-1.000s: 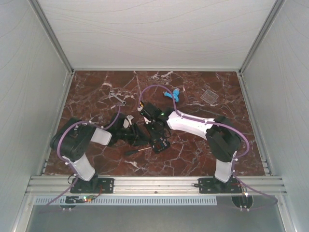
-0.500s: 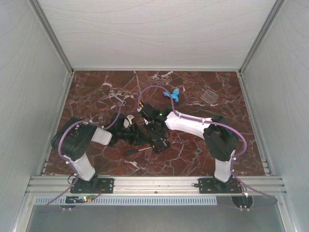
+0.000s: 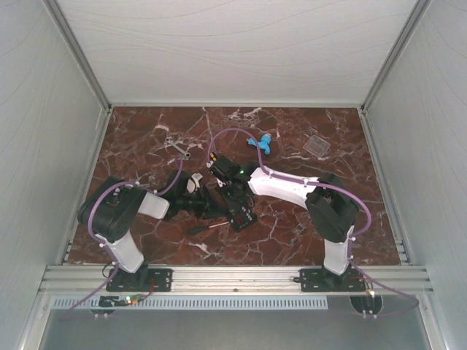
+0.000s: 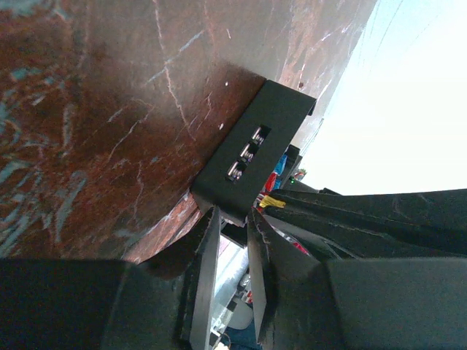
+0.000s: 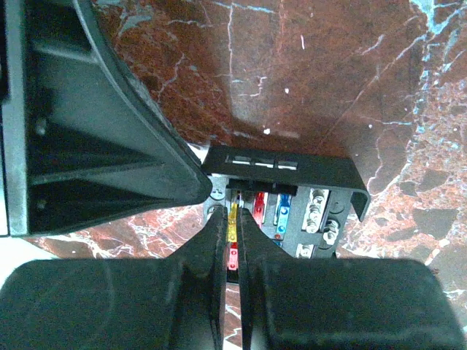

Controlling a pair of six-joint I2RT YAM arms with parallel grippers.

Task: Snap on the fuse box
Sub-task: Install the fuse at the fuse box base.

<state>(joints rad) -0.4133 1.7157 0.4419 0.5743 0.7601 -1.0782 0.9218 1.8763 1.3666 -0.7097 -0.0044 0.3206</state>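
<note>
the fuse box sits centrally between both arms, directly ahead of each wrist. left gripper is narrowed onto its near corner; right gripper, closed to a slit, hovers over its yellow fuse, grasp unclear.

- Dark red-brown marble table, veined in white.
- Black fuse box; the fuses inside are yellow, red and blue.
- Clear, colourless cover.
- Light-blue plastic piece.
- Purple cables.
- Silver-grey wrench.
</note>
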